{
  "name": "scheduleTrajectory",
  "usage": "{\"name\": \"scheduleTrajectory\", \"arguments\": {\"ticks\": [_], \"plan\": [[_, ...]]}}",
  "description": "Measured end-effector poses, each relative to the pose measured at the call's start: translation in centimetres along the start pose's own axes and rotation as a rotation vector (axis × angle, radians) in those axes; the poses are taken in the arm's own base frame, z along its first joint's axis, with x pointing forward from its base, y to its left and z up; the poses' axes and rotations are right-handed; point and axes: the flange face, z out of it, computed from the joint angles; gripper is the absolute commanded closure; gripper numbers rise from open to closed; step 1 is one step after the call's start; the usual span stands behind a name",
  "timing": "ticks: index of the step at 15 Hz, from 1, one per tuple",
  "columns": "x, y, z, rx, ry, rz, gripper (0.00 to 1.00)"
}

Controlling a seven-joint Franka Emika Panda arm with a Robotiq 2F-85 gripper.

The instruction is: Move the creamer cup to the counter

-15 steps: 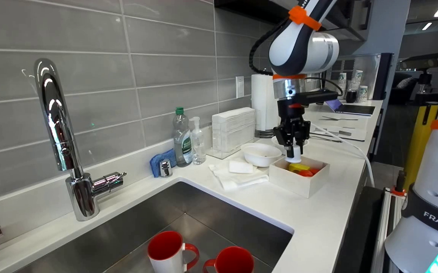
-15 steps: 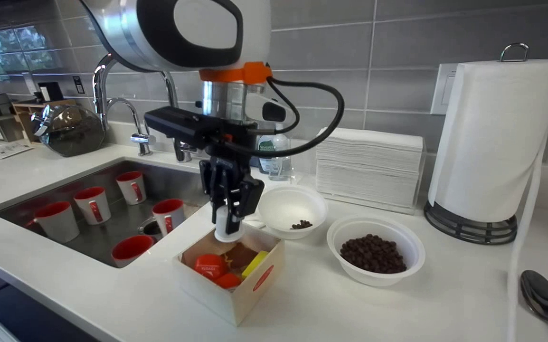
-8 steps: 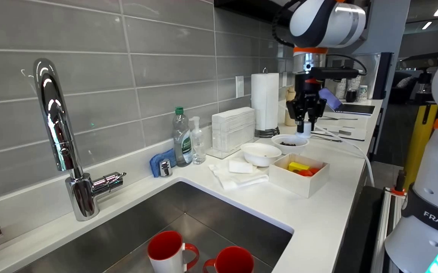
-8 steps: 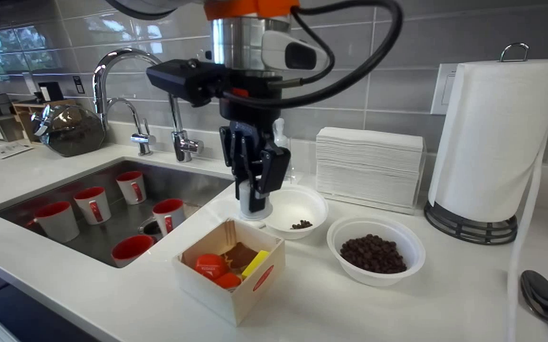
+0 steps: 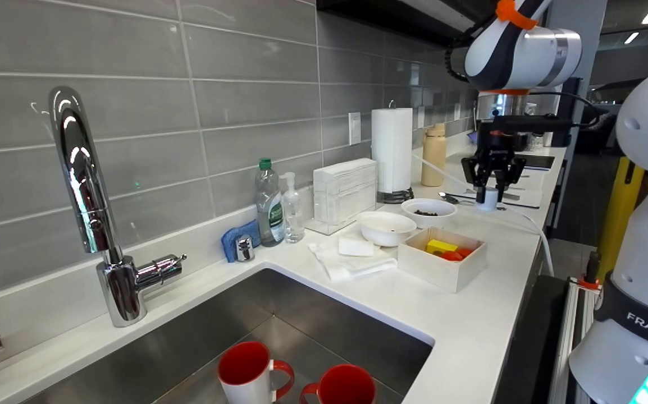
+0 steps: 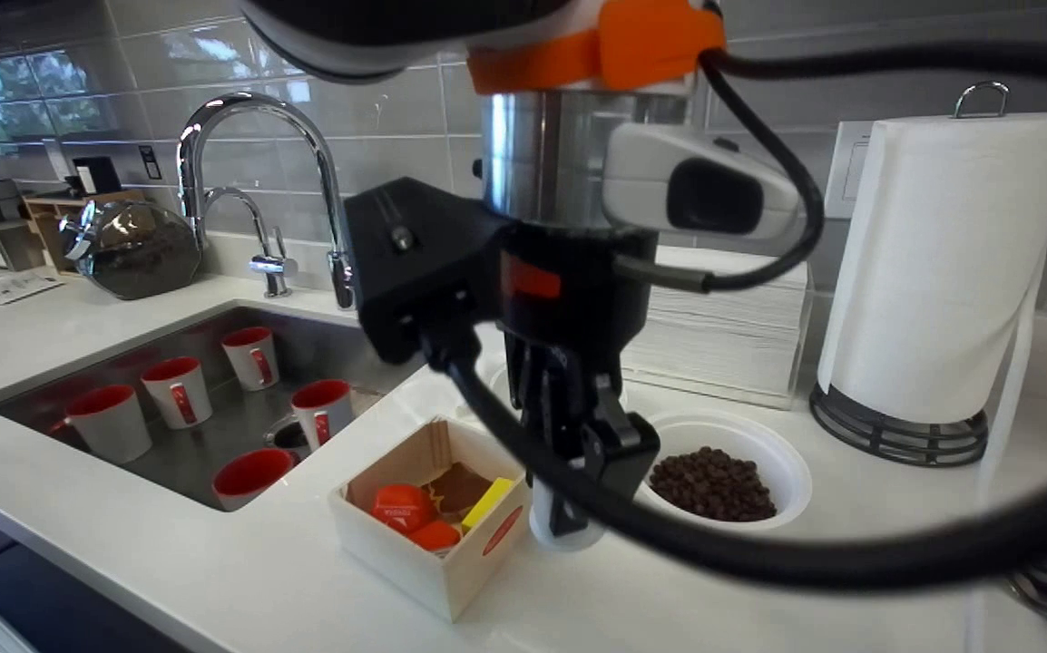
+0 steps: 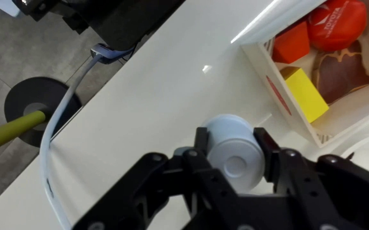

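Glossy grey tiles [image 5: 256, 101] fill the upper left of an exterior view, above the smooth white counter [image 5: 453, 331]. I have the gripper [image 7: 231, 136] clamped on the creamer cup [image 7: 235, 163], lower middle of the wrist view. I read this as placing: lower until it seats, then let go; whether it touches, I can't tell. It looks like light plastic, cylindrical, wider rim downward.

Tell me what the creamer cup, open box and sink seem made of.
Creamer cup: probably plastic, white with a soft sheen; its smooth end bears a molded-looking ring.
Open box: thin wood or stiff card, I can't tell; pale, matte walls with thin edges.
Sink: most likely stainless steel, satin finish, going by gray metallic walls and blurred reflections.
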Motion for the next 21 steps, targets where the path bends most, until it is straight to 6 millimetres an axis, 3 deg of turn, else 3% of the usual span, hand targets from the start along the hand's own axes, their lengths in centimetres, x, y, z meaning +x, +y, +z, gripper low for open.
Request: {"name": "scheduleTrajectory", "arguments": {"ticks": [5,6,8,12,16,21], "plan": [[0.6,0.7,5.3,-0.038,-0.044,0.018,0.92],[0.7,0.6,6.3,-0.047,-0.047,0.018,0.42],[0.9,0.3,8.3,-0.064,-0.053,0.015,0.35],[1.2,-1.1,10.7,-0.081,-0.034,0.009,0.01],[1.7,-3.9,11.1,-0.071,0.006,-0.016,0.0],[2.2,-8.2,10.2,-0.104,0.044,-0.063,0.0]]}}
